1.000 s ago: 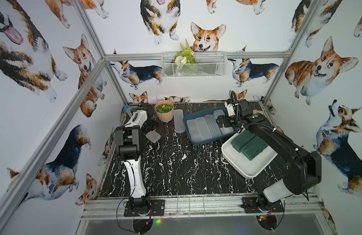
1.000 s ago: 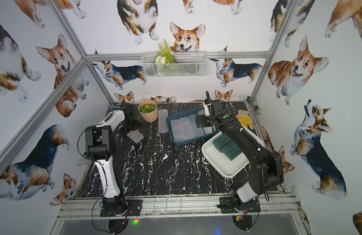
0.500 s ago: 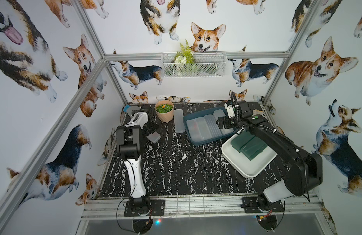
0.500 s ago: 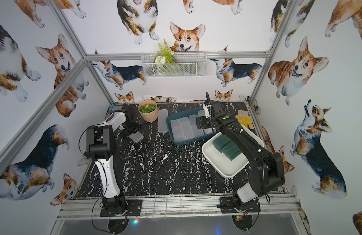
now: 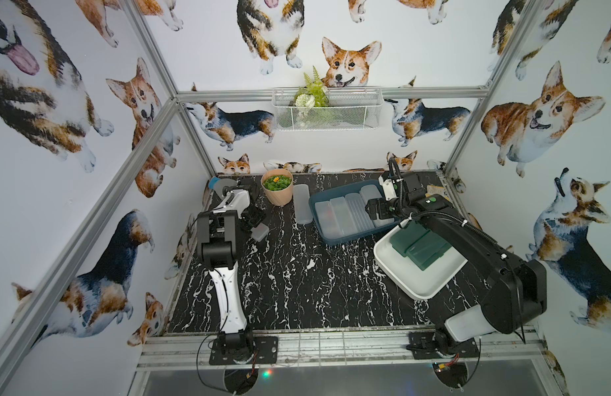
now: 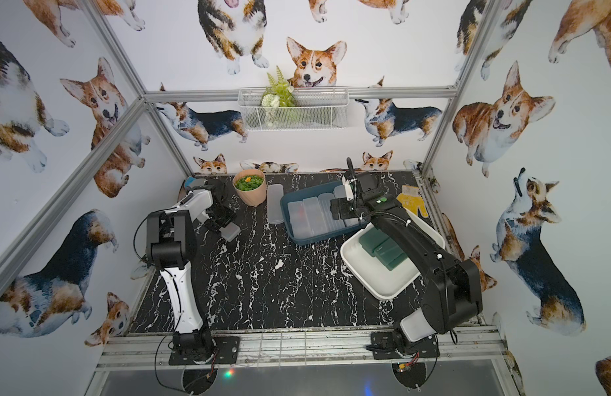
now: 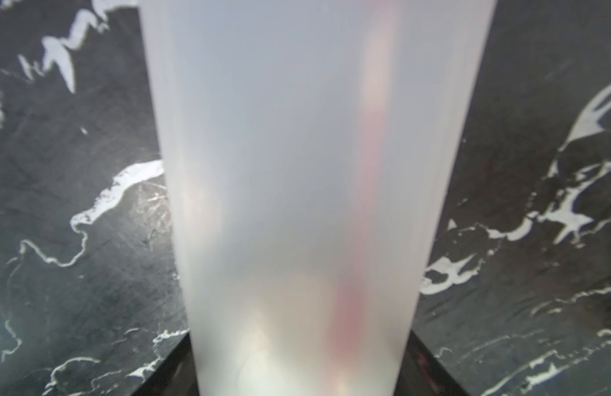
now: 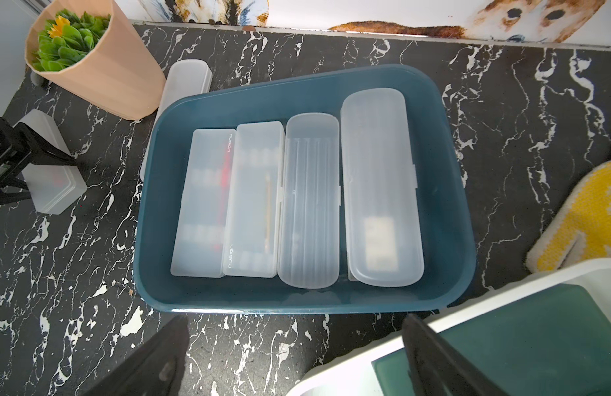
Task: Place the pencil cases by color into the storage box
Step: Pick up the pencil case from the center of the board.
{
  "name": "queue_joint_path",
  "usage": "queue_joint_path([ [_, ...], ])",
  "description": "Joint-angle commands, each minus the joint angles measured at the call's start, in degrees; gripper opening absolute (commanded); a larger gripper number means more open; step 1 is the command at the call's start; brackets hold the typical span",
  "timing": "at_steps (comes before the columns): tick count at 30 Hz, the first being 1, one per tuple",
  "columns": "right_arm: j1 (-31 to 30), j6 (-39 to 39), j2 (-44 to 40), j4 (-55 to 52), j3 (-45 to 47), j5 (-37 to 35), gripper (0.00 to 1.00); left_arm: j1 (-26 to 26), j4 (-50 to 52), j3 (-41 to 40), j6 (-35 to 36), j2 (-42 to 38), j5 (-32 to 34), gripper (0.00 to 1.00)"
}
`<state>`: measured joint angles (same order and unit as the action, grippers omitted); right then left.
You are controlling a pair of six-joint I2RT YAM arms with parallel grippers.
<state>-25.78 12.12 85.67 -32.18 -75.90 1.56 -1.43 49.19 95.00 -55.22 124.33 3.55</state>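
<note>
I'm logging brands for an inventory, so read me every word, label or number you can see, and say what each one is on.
"nusign": on the frosted pencil case at the end of the row nearest the peach plant pot, inside the blue storage box.
"nusign": on the second frosted pencil case, right beside it.
Nothing else can be read. In both top views any print is too small to read.

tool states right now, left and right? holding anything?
left tool: closed on a frosted pencil case.
right tool: open, empty, near the blue storage box.
</note>
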Motion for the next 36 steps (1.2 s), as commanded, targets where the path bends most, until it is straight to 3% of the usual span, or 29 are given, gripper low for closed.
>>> queue_joint_path([
  [1, 0.02, 0.19, -0.15, -0.32, -0.01, -0.16, 0.98, -0.14, 1.07, -0.38, -0.37, -1.29, 1.61, 0.64],
  [11, 0.03, 0.33, 0.46, 1.16, -0.04, 0.63, 0.97, 0.00, 1.69, -2.66, 1.75, -7.45, 3.62, 0.64],
  [19, 0.03, 0.06, -0.23, 1.42, -0.22, 1.16, 0.97, 1.85, 5.49, 0.92, 5.52, -12.71, 8.09, 0.63],
  [27, -0.02, 0.71, -1.86, 2.04, 0.33, 1.00, 0.97, 10.04, 7.90, 6.80, 8.26, -16.53, 11.56, 0.63],
  [36, 0.59, 1.23, -4.60, 0.49, -1.66, 0.75, 0.97, 22.08, 10.27, 13.70, 6.64, -12.81, 9.69, 0.63],
])
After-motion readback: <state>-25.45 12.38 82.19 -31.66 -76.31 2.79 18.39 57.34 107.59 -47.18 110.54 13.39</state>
